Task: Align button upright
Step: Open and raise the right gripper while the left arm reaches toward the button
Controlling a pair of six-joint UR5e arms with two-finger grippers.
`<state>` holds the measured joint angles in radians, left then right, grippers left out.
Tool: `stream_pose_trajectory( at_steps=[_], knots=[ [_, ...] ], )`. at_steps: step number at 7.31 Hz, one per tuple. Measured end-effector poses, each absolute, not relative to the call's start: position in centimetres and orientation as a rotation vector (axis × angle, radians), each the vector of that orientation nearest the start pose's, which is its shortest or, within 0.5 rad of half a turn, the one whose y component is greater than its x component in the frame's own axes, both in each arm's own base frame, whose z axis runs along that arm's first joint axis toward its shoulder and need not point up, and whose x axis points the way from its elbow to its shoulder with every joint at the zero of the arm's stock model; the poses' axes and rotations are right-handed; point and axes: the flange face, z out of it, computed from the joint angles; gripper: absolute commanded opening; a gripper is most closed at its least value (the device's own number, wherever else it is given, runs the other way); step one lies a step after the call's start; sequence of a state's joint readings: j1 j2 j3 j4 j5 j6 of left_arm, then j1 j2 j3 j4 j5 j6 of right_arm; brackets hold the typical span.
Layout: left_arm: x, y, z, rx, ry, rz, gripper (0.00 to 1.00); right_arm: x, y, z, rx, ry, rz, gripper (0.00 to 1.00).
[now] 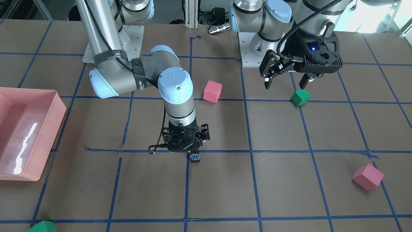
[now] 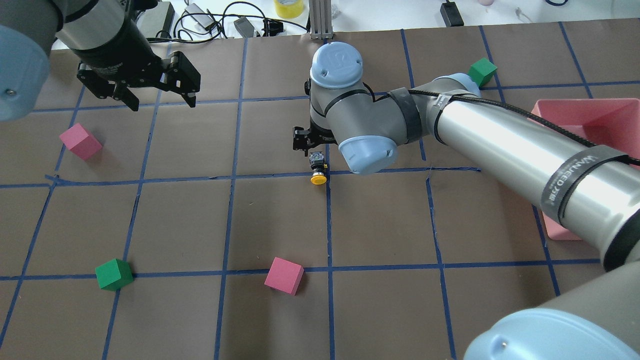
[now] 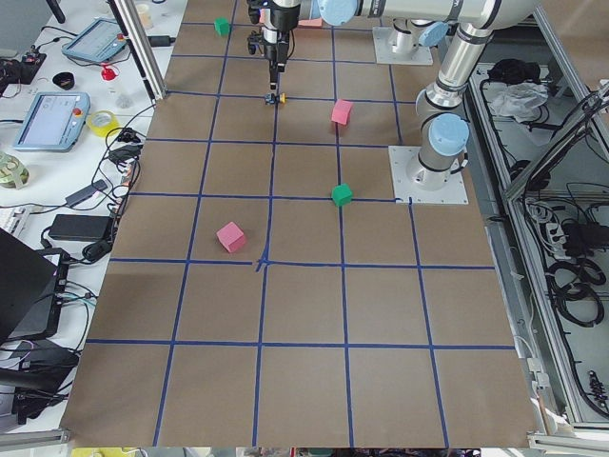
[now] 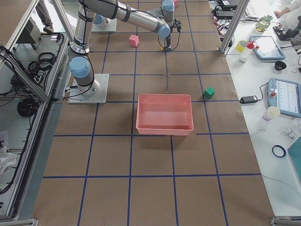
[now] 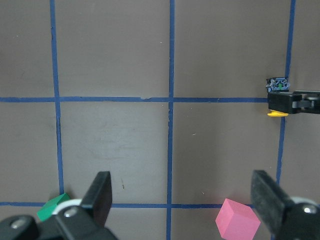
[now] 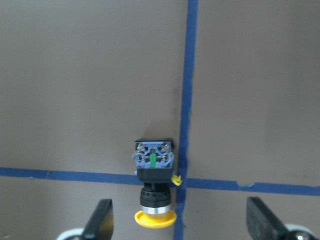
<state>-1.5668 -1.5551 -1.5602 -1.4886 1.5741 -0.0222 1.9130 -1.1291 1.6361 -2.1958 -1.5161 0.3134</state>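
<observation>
**Item:** button (image 6: 153, 180), yellow cap, black neck, blocky base with greenish contacts.

**Position:** on its side on the desk (image 2: 200, 225), at a crossing of blue tape lines (image 6: 187, 100). The cap points toward the robot and the contact face points away. It is not upright.

**Right gripper** (image 6: 179, 210): directly over the button, jaws spread wide to either side of it and touching nothing.

**Left gripper** (image 2: 162, 102): well apart on the robot's left, raised off the desk, jaws apart and empty (idle, by the look of it).

**Step in hand:** judged to be the retreat after letting go of the button. Nothing is gripped now.

**Next move calls for:** lifting the right gripper up and away, leaving the button on the desk. The piece still needs tipping so the base goes down and the cap comes up. It should be set down gently, since so small a part could skid or topple.
</observation>
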Motion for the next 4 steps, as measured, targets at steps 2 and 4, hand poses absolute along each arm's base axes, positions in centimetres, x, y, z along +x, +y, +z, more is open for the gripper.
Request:
stream_pose_trajectory(
  at_steps=[2,4],
  knots=[
    [-13.4,-49.2,49.8,-0.051,3.138,-0.144,1.0,27.5,-54.9,33.8,0.038,3.08,-0.068,1.0],
    [-15.2,-48.3,47.7,-0.029,3.142,-0.099,1.0,21.0,-52.4,40.0,0.02,3.096,0.026,1.0]
  ],
)
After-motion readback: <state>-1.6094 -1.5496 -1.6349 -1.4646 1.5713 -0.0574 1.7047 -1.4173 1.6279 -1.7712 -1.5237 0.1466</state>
